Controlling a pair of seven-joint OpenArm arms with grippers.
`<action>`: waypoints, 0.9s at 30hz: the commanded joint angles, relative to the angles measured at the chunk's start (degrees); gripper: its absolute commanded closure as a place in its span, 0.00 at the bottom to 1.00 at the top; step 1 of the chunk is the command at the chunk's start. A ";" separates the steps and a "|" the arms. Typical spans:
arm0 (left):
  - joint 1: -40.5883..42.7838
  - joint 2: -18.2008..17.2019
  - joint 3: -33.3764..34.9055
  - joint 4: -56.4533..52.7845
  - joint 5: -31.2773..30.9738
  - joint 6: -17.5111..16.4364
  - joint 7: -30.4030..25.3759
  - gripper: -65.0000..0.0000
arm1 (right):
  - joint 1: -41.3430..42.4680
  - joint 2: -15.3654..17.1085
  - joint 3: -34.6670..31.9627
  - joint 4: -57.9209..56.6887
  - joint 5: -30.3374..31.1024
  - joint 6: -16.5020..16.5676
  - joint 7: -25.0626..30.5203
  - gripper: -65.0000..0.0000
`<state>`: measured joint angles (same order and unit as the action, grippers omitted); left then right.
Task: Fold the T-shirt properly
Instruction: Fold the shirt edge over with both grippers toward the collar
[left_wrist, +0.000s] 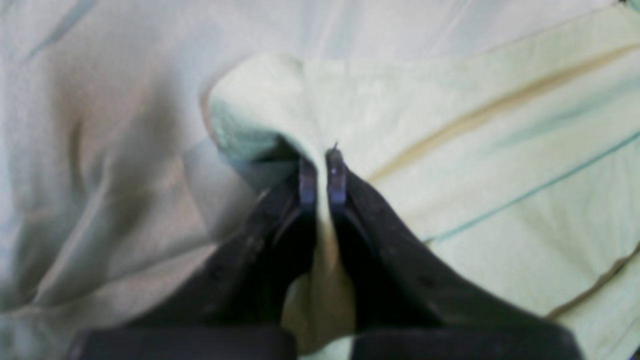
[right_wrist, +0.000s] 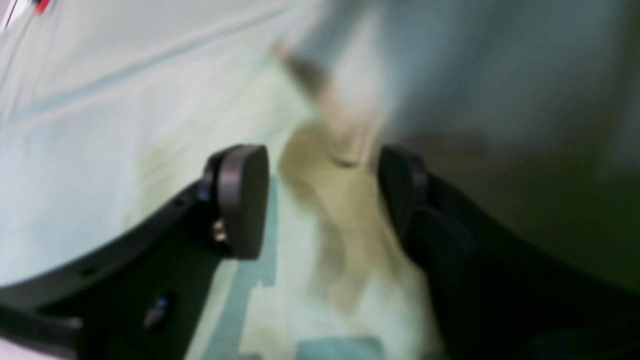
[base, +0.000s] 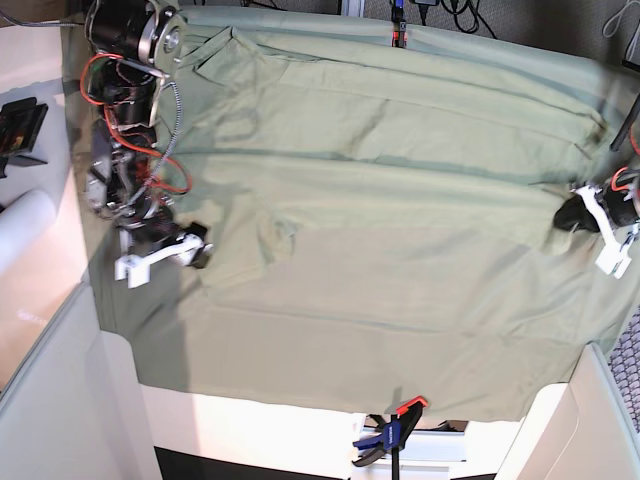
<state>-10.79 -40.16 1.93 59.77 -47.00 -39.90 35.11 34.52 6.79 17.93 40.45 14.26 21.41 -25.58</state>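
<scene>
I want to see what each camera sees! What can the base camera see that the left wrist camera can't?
Only the base view shows the whole table cloth, the T-shirt spread across it, both arms, the right gripper and the clamps at the table edge. Only the left wrist view shows, close up, the left gripper shut on a raised fold of the T-shirt. Both show the left gripper and pale green fabric, though the wrist picture is blurry.

You see the T-shirt (base: 400, 230), pale sage green, spread nearly flat and creased across the table; its edge (left_wrist: 260, 100) is bunched and lifted.
</scene>
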 joint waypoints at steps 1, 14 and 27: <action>-1.11 -1.42 -0.46 0.76 -0.81 -0.10 -1.03 1.00 | 1.81 -0.46 -1.01 0.92 0.17 0.87 0.07 0.46; -1.14 -1.42 -0.46 0.76 -1.22 -0.10 -1.14 1.00 | 1.79 -2.75 -3.43 6.75 -3.67 0.87 -3.02 1.00; 0.66 -6.45 -0.46 4.44 -12.81 -0.10 9.11 1.00 | -21.79 3.48 -3.37 50.49 11.91 0.92 -24.83 1.00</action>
<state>-9.17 -44.86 1.93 63.44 -59.05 -39.86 44.93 11.42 9.72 14.48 90.17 25.34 21.89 -51.48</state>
